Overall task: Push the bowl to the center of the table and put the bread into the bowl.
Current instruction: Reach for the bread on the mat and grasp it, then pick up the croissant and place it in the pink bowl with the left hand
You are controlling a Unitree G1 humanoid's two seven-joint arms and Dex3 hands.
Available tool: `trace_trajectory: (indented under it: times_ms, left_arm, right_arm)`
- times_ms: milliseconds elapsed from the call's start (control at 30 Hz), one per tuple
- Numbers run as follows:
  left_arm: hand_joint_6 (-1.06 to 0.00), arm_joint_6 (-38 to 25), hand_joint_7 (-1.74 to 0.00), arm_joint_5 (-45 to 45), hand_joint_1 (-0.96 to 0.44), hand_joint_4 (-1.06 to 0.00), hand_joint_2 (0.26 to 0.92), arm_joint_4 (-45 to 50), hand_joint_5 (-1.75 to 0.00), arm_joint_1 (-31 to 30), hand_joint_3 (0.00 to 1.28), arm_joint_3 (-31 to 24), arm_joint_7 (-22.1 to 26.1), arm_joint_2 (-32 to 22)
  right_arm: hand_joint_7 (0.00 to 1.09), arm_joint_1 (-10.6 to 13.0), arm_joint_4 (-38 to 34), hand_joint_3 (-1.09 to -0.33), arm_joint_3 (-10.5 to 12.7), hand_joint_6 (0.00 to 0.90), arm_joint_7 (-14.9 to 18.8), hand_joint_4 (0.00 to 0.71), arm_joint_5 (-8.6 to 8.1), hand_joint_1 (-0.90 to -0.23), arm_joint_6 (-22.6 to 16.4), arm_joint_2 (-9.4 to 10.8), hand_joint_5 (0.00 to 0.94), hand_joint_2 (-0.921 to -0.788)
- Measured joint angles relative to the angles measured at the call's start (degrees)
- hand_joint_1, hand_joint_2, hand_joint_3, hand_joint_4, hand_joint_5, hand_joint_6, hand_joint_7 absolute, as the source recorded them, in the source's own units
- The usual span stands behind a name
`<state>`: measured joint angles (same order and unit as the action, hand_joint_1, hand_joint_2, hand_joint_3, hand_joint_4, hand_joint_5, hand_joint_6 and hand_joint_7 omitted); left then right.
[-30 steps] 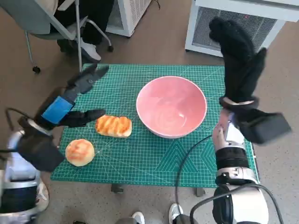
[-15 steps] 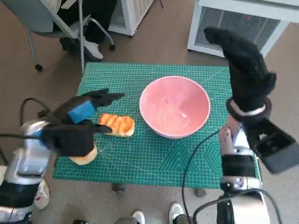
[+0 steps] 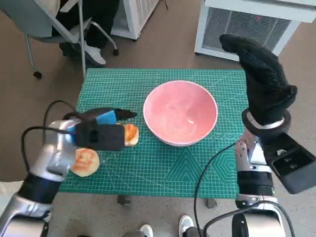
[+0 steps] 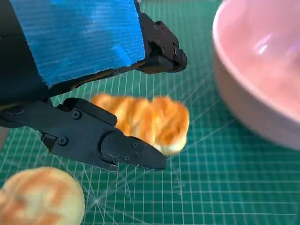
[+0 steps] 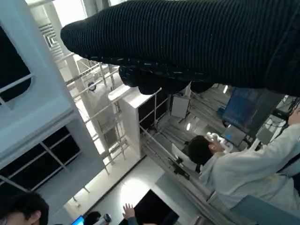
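Left hand (image 4: 93, 93) fingers apart, straddling bread (image 4: 147, 122) at bowl's (image 3: 180, 112) nine o'clock, contact visible only at wrist; right hand (image 3: 264, 79) raised, grip indeterminate

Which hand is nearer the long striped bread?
Left. The left hand is over the long striped bread, fingers either side; the right hand is raised beyond the pink bowl.

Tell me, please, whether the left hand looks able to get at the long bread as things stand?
Probably yes: the left hand already straddles the long bread, fingers open on either side, the bread between them. The bowl sits apart.
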<state>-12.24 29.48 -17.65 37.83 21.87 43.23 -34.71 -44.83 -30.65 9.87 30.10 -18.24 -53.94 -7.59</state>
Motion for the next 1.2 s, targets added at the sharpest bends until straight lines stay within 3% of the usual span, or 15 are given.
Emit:
trace_trajectory:
  times_ms: [200,267,333,400,433,467,500,567,667,867,1200]
  left_arm:
    - [-0.45,-0.39,-0.04,1.74,-0.27,-0.26,0.786,-4.28,-0.01,1.01,0.00,1.84,-0.83,1.58]
    - [-0.48,-0.31,-0.06,2.31,-0.23,-0.32,0.787,-5.66,-0.03,1.31,0.00,2.37,-1.92,2.04]
    - [-0.54,-0.23,-0.07,2.62,-0.16,-0.37,0.770,-6.70,-0.73,1.65,0.04,2.61,-2.95,2.44]
    - [-0.60,-0.07,-0.09,3.23,-0.12,-0.42,0.775,-7.69,-0.98,2.05,0.04,2.88,-3.88,2.84]
    - [-0.63,0.13,-0.11,3.54,-0.11,-0.43,0.782,-8.24,-1.00,2.24,0.04,3.06,-4.41,3.03]
    - [-0.64,0.37,-0.21,3.94,-0.10,-0.47,0.797,-8.66,-0.99,2.45,0.03,3.24,-5.12,3.18]
    - [-0.62,0.54,-0.56,4.27,-0.06,-0.52,0.841,-8.98,-1.11,2.61,0.06,3.38,-5.62,3.24]
    - [-0.60,0.95,-0.90,4.73,-0.03,-0.58,0.888,-9.46,-1.22,2.84,0.09,3.64,-6.50,3.25]
    - [-0.65,1.53,-0.99,5.55,-0.01,-0.62,0.910,-10.15,-1.28,3.07,0.08,3.91,-7.56,3.24]
    - [-0.74,2.36,-0.95,5.88,0.00,-0.62,0.910,-9.35,-1.32,2.62,0.07,3.59,-8.21,2.58]
    - [-0.66,3.00,-1.18,2.07,0.00,-0.69,0.919,6.07,-1.12,-0.34,0.05,-5.65,-9.81,-0.83]
  right_arm:
    - [0.65,0.31,0.29,-0.856,-0.10,-0.001,-0.63,0.237,0.03,-0.597,0.11,-0.20,0.023,-0.921]
    - [0.65,0.41,0.39,-0.856,-0.15,-0.001,-0.89,0.236,0.21,-0.598,0.12,-0.20,0.024,-0.921]
    - [0.65,0.45,0.43,-0.855,-0.20,-0.001,-1.22,0.236,0.37,-0.601,0.12,-0.20,0.025,-0.921]
    - [0.64,0.49,0.47,-0.855,-0.28,-0.001,-1.44,0.235,0.43,-0.603,0.14,-0.20,0.025,-0.921]
    - [0.64,0.51,0.50,-0.854,-0.35,-0.001,-1.58,0.235,0.44,-0.604,0.14,-0.20,0.025,-0.921]
    - [0.64,0.54,0.54,-0.854,-0.40,-0.001,-1.66,0.235,0.44,-0.605,0.15,-0.20,0.026,-0.921]
    - [0.64,0.56,0.56,-0.854,-0.47,-0.001,-1.72,0.235,0.44,-0.606,0.15,-0.20,0.026,-0.921]
    - [0.64,0.63,0.63,-0.854,-0.58,-0.001,-1.83,0.234,0.43,-0.608,0.18,-0.20,0.027,-0.921]
    - [0.64,0.79,0.70,-0.854,-0.70,-0.001,-1.93,0.233,0.41,-0.608,0.31,-0.22,0.028,-0.921]
    - [0.63,0.96,0.83,-0.857,-0.97,-0.001,-1.96,0.231,0.38,-0.594,0.54,-0.23,0.030,-0.921]
    - [0.63,1.23,1.34,-0.859,-1.12,-0.001,-1.95,0.227,-0.01,-0.577,1.20,-0.44,0.033,-0.921]
